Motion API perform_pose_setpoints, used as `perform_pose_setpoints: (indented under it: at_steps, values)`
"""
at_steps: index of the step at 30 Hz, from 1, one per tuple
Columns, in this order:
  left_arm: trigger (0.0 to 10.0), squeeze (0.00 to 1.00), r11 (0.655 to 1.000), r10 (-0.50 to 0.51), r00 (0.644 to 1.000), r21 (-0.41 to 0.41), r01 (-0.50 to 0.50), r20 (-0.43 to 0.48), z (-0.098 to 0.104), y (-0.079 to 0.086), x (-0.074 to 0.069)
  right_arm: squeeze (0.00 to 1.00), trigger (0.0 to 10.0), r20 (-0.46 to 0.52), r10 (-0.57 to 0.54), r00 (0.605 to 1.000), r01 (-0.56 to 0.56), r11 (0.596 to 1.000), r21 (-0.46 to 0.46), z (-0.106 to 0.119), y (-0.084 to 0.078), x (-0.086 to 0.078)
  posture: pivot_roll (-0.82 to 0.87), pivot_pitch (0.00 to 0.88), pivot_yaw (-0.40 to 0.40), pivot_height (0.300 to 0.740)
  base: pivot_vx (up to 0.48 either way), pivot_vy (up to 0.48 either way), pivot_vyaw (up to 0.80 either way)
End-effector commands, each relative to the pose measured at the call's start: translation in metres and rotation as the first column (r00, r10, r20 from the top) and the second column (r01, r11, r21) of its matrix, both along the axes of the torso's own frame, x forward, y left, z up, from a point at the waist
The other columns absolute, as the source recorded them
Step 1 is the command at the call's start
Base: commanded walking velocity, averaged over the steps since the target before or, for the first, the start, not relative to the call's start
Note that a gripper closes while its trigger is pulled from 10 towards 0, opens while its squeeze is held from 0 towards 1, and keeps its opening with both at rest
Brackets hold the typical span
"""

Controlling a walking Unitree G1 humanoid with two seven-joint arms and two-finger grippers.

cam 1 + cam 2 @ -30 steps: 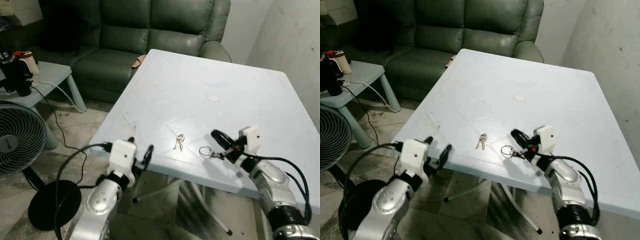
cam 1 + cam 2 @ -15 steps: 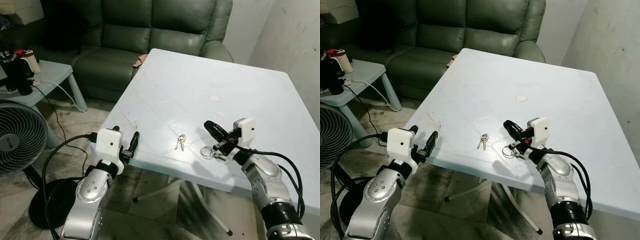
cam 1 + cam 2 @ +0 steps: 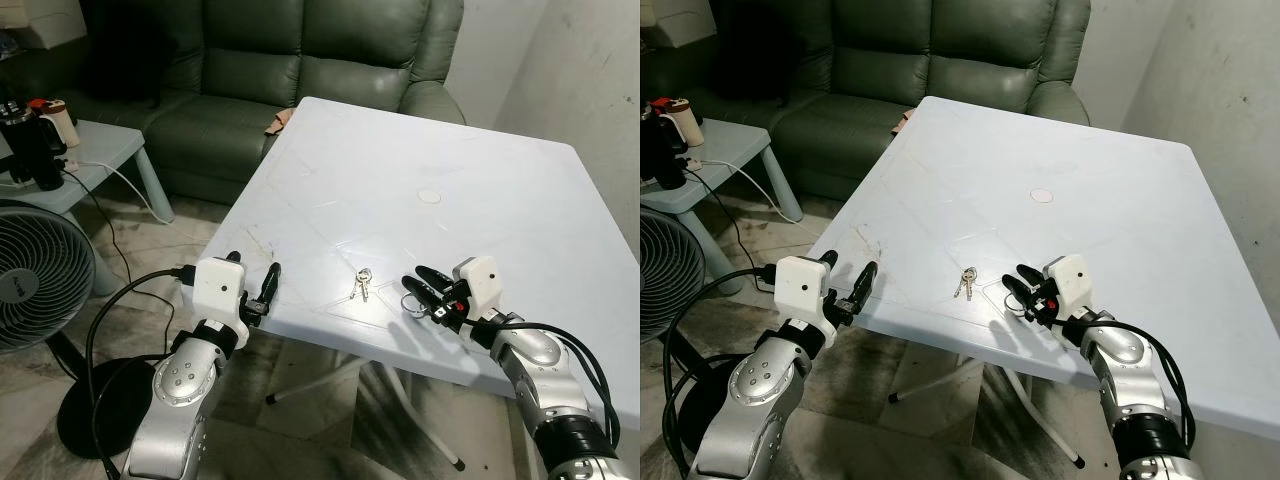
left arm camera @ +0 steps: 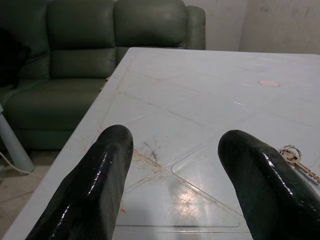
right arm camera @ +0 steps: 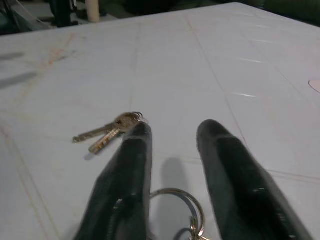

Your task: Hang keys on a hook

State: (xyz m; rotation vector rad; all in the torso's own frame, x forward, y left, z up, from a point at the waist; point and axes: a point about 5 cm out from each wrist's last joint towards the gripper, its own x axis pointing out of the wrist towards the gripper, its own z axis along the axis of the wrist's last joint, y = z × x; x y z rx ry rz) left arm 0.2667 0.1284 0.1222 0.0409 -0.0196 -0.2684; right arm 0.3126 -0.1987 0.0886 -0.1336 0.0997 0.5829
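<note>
Our right hand (image 3: 421, 288) hovers low over the near part of the pale blue worktop (image 3: 480, 190), its two black fingers (image 5: 226, 165) parted with a clear gap between them, grasping nothing. A metal key ring (image 5: 180, 204) with a chain attached lies flat on the worktop beneath those fingers, partly hidden by them, and we cannot tell whether a finger touches it. The keys (image 3: 360, 285), a small bunch of two on their own ring, lie flat on the worktop just beside the right hand, on the side toward our left arm, apart from the fingertips.

Our left hand (image 3: 255, 290) is raised at the worktop's near corner, off its edge, pointing across the surface toward its far edge. Its fingers (image 4: 100, 180) are spread wide and hold nothing. The keys (image 4: 299, 162) sit well apart from this hand.

Farther along the worktop from the keys, a small round disc (image 3: 428, 196) lies near the middle. Beyond the worktop's far edge stands a dark green sofa (image 3: 300, 60). Off to the side past our left arm stand a floor fan (image 3: 35, 280) and a low side table (image 3: 95, 150) carrying a dark kettle (image 3: 30, 150).
</note>
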Motion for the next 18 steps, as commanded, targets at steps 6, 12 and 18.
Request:
perform_pose_setpoints:
  at_steps: [6,12,18]
  values:
    - [10.0,0.00,1.000,0.008,1.000,0.004,-0.008,-0.006,-0.001,0.001,-0.001,0.00,10.0,-0.016,-0.030,0.999,0.029,0.996,-0.086,-0.001,-0.003,0.004,-0.09,0.000,-0.059,0.740,0.000,0.000,0.00]
    - [10.0,0.00,1.000,0.009,1.000,0.005,-0.009,-0.006,-0.001,0.001,-0.001,0.00,10.0,-0.042,-0.038,0.998,0.034,0.995,-0.098,-0.005,-0.004,0.004,-0.09,0.001,-0.060,0.740,0.000,0.000,0.00]
    - [10.0,0.00,1.000,0.010,1.000,0.001,-0.010,-0.007,-0.001,0.001,-0.001,0.00,10.0,-0.063,-0.055,0.996,0.047,0.992,-0.119,-0.009,-0.006,0.004,-0.10,0.005,-0.061,0.740,0.000,0.000,0.00]
